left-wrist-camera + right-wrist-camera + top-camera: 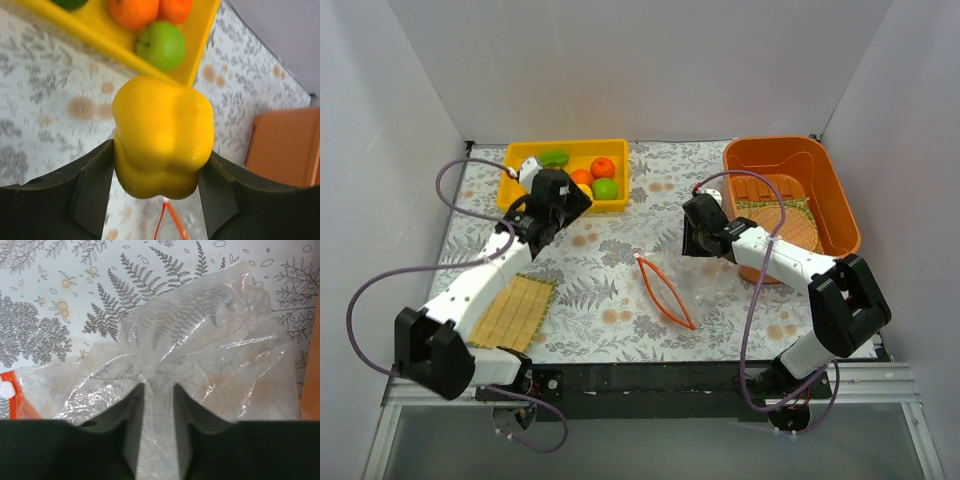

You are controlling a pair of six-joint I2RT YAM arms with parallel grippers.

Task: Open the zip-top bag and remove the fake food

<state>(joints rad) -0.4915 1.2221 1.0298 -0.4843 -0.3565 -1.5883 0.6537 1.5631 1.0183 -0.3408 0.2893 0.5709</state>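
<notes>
My left gripper [570, 200] [157, 175] is shut on a yellow fake pepper [162, 135] and holds it just in front of the yellow tray [535, 200] [200, 55]. In the tray lie a dark green piece [555, 157], two orange balls [603, 167] [135, 10] and a bright green ball [606, 188] [161, 45]. The clear zip-top bag [700, 285] [200, 345] lies mid-table, its orange-red zip strip [662, 292] [167, 220] spread open toward the left. My right gripper [698, 243] [159, 405] is partly open at the bag's far end, with plastic between the jaws.
An orange bin [840, 200] [285, 145] at the back right holds wooden slats and a round woven disc [782, 222]. A woven straw mat [515, 312] lies at the front left beside the left arm. White walls close in the table.
</notes>
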